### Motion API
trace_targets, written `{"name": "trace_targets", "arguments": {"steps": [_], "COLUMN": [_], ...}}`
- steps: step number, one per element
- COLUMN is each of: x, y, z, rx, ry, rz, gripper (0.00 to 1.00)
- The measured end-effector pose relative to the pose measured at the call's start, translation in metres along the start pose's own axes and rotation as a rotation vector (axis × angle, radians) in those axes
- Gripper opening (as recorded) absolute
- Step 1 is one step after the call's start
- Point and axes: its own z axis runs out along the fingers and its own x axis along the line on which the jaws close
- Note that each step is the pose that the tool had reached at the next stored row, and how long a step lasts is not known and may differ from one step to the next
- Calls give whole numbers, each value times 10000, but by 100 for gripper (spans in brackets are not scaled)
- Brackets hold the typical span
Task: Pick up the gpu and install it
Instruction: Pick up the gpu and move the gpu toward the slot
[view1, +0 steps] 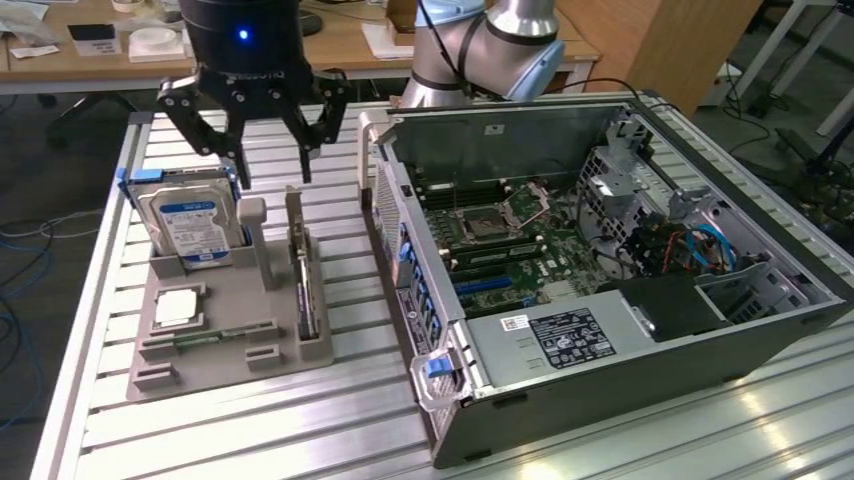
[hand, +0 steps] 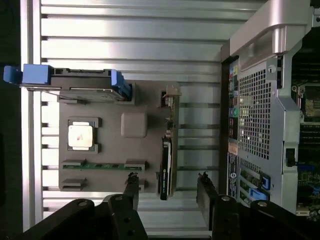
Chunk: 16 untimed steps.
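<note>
Gripper (view1: 270, 170) spread wide, holding nothing, hovering above the gpu (view1: 310, 290) upright in the grey tray (view1: 230, 300)

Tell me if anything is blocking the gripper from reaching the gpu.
Nothing visible does. The open gripper hangs over the gpu, which stands on edge in the grey holder, with only air between them. The hard drive stands aside, toward the exterior view's left.

Bright overhead light — table (view1: 747, 420) glares.

Lab: slotted aluminium bench (view1: 240, 440), opened computer case (view1: 641, 390), cluttered desk (view1: 340, 45).
</note>
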Motion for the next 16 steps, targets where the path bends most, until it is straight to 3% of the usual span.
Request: {"name": "trace_targets", "arguments": {"steps": [9,16], "x": [0,1], "y": [-90,-106], "z": [160,281], "rx": [0,27], "ry": [0,1], "rz": [0,-1], "gripper": [59,59]}}
